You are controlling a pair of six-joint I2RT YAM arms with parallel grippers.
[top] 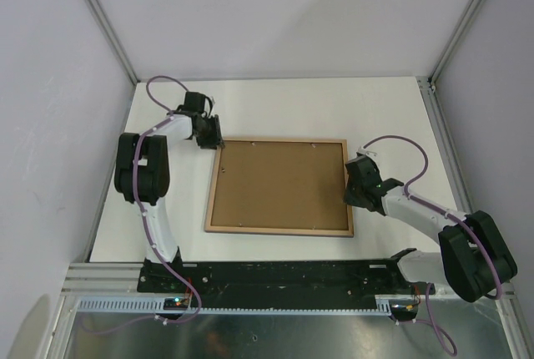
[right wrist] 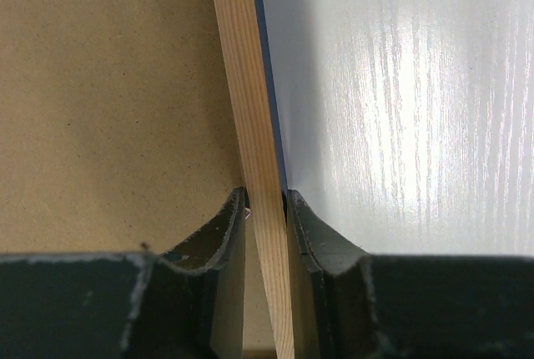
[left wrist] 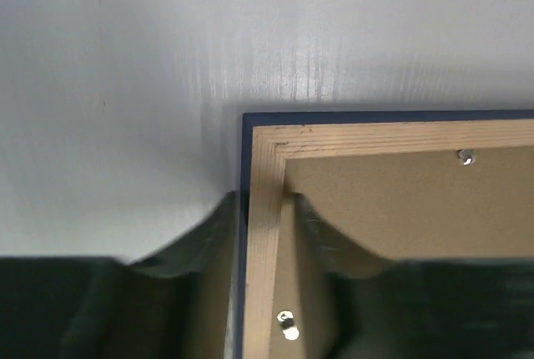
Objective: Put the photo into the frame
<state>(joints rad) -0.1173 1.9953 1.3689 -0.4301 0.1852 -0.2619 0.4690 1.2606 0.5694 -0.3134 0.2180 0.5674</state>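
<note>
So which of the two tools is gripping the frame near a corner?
The left tool, right beside the far left corner of the frame. The right tool grips midway along the right edge, away from any corner.

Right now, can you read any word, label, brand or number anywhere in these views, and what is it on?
None: no readable text in any view.
The frame lies back up, showing bare wood rim with no print.
The backing board is plain brown, with no label.
The left claw and the right claw show no markings.
</note>
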